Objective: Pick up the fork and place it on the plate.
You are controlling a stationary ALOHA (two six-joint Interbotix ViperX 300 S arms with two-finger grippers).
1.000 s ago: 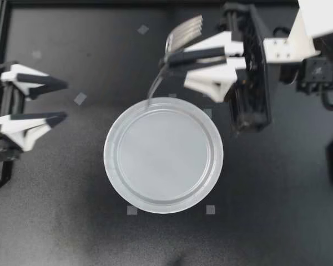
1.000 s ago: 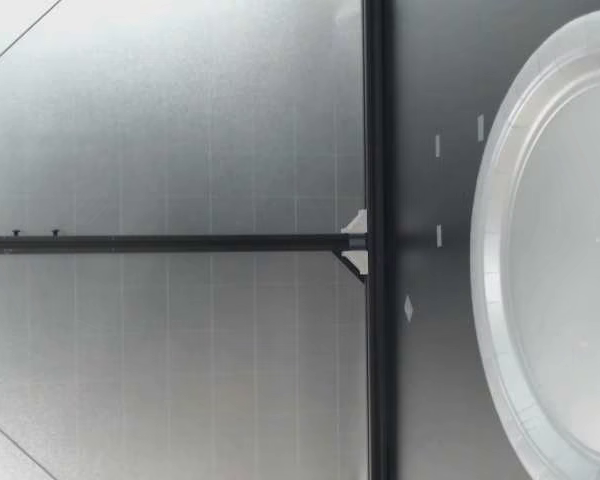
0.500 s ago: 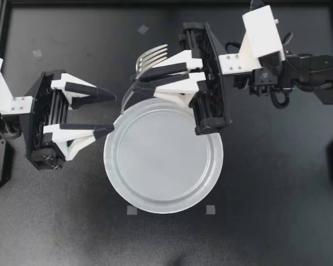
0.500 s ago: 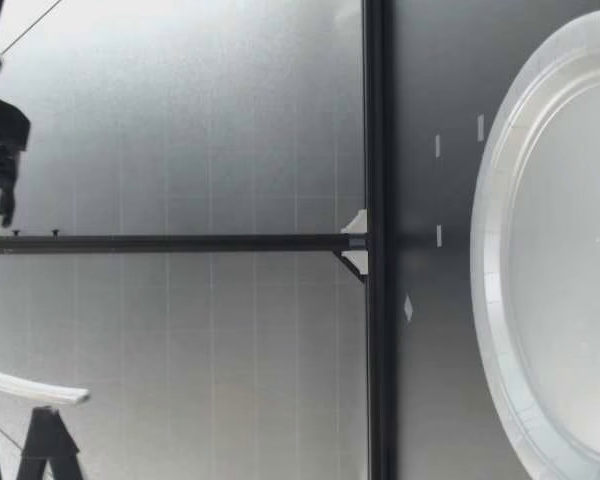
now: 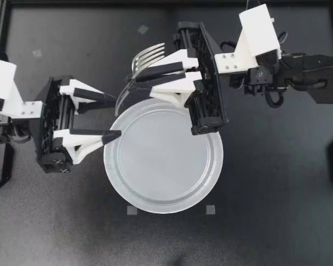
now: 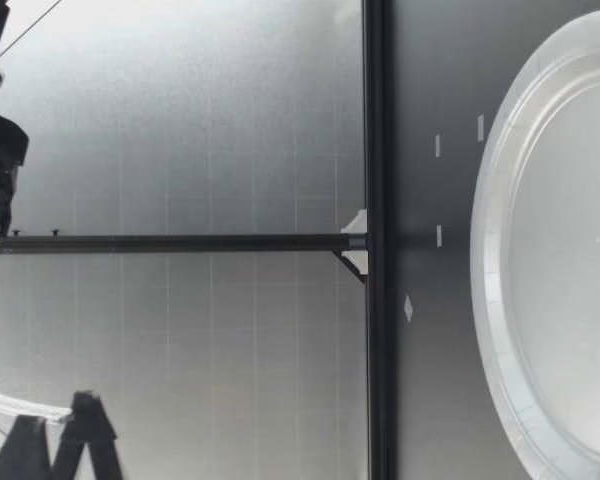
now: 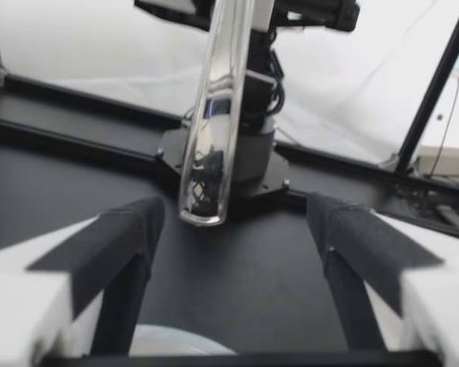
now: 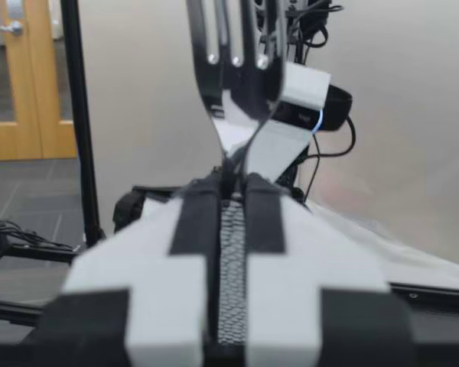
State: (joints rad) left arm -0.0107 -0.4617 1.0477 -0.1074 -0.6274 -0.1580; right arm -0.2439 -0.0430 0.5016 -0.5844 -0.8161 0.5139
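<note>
A clear round plate (image 5: 172, 191) lies in the middle of the black table. Above its far left rim, my right gripper (image 5: 136, 77) is shut on a silver fork (image 5: 147, 55), tines pointing away from the plate and the handle curving down toward my left gripper. In the right wrist view the fork (image 8: 237, 53) stands up out of the shut right gripper (image 8: 231, 191). My left gripper (image 5: 115, 117) is open at the plate's left rim. In the left wrist view the fork's handle (image 7: 210, 153) hangs just ahead of the gap in the left gripper (image 7: 233, 222), touching neither finger.
Small tape squares (image 5: 132, 210) mark the table near the plate's front and at the far side (image 5: 142, 29). A black frame rail (image 6: 375, 240) runs along the table's far edge. My right arm's wrist block (image 5: 208, 83) overhangs the plate's far right rim (image 5: 213, 136).
My left arm has come in from the left edge to the plate's rim, still open. My right gripper has carried the fork left, so its handle now hangs before the left fingers.
</note>
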